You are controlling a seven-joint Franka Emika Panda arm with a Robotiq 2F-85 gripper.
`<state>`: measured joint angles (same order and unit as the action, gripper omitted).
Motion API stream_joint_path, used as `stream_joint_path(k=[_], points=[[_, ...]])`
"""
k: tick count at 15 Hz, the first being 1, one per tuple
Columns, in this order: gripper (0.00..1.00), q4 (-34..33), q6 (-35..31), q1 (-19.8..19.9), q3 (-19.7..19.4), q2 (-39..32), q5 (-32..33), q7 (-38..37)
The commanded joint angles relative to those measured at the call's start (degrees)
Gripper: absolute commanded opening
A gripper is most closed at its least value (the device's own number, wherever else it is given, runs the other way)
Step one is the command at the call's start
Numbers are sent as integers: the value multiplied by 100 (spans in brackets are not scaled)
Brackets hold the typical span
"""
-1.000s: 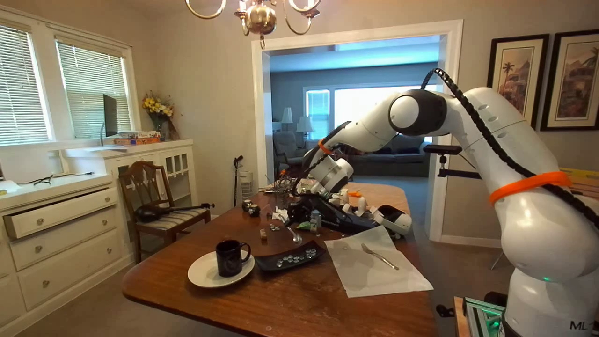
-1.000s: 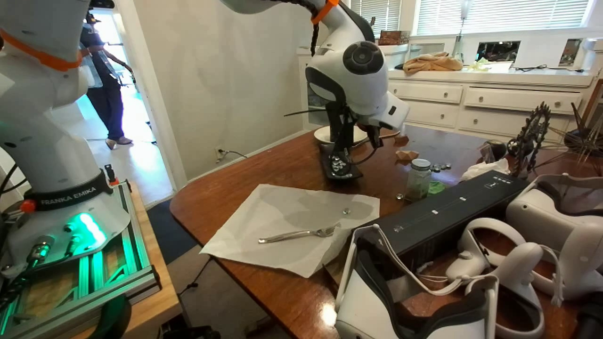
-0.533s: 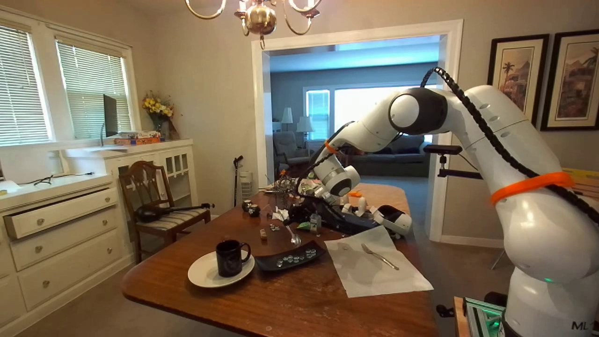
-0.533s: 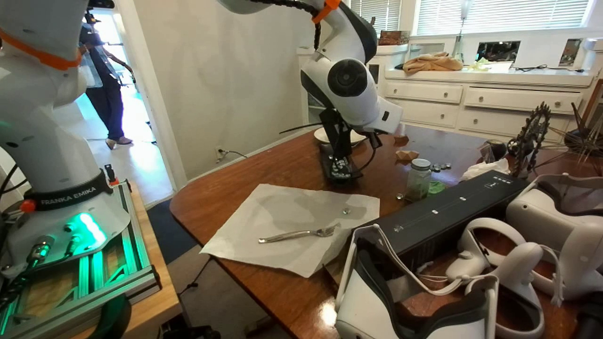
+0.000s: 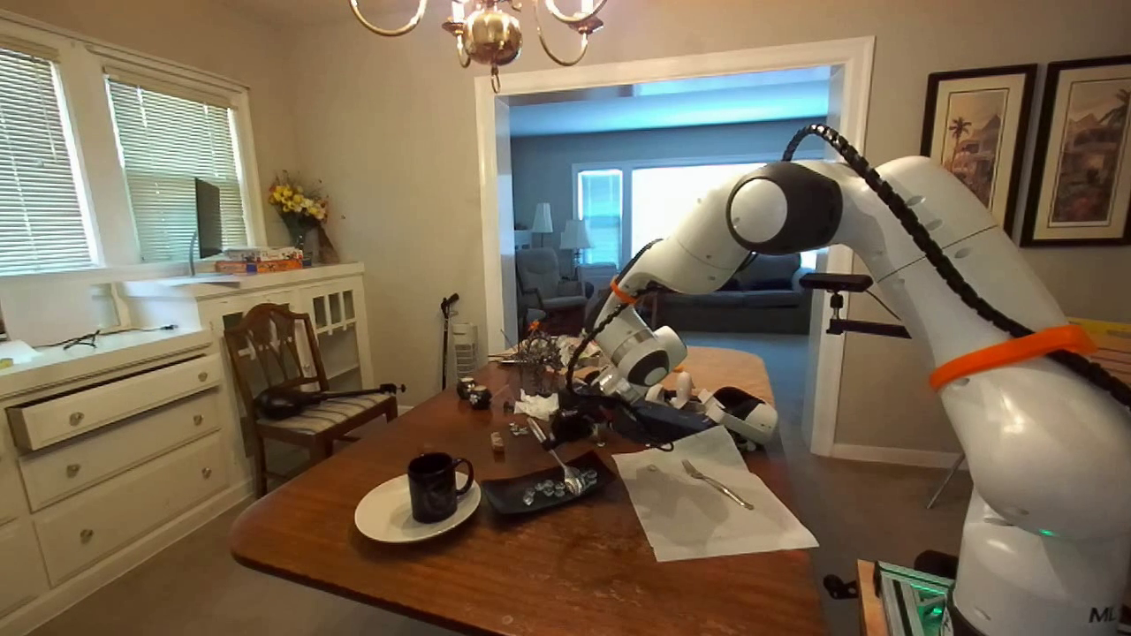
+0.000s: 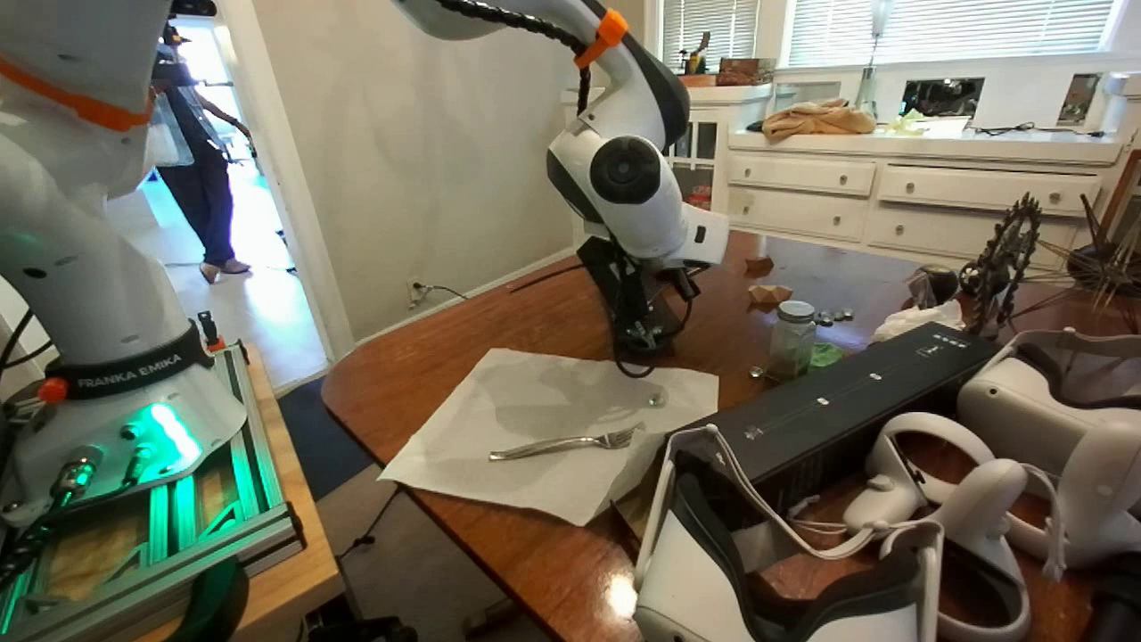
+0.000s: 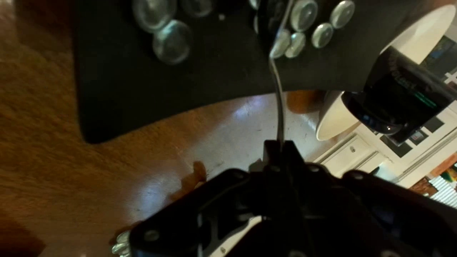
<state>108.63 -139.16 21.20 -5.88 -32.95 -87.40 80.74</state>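
Observation:
My gripper (image 7: 280, 144) is shut on the thin handle of a metal spoon (image 7: 280, 96); the spoon also shows in an exterior view (image 5: 573, 480). The spoon slants down, its bowl at the glass beads (image 5: 548, 488) on a long black tray (image 5: 505, 503). I cannot tell if the bowl touches the tray. In the wrist view, clear beads (image 7: 173, 42) lie in two groups on the dark tray (image 7: 221, 76), and the bowl is mostly seen edge-on or cut off. A black mug (image 5: 433, 488) stands on a white plate (image 5: 375, 523) beside the tray.
White paper (image 6: 481, 392) bears a fork (image 6: 544, 448) and one bead (image 6: 656, 400). A lidded glass jar (image 6: 792, 343), a long black box (image 6: 856, 392) and VR headsets (image 6: 704, 588) stand near. Small wooden pieces (image 6: 769, 293) lie beyond the tray.
The gripper has lowered and tilted, shifting toward the paper. The spoon's bowl has come down from above the tray's far edge to the beads at one end of the tray.

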Motion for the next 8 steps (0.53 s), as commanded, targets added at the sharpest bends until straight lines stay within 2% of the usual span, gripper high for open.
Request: stream_joint_path(k=[1, 4, 8], points=[[1, 576, -304, -322, -241, 430, -345, 828], [1, 734, -417, -448, -333, 577, -449, 1145], [1, 728, -164, -431, -445, 682, -359, 1028]])
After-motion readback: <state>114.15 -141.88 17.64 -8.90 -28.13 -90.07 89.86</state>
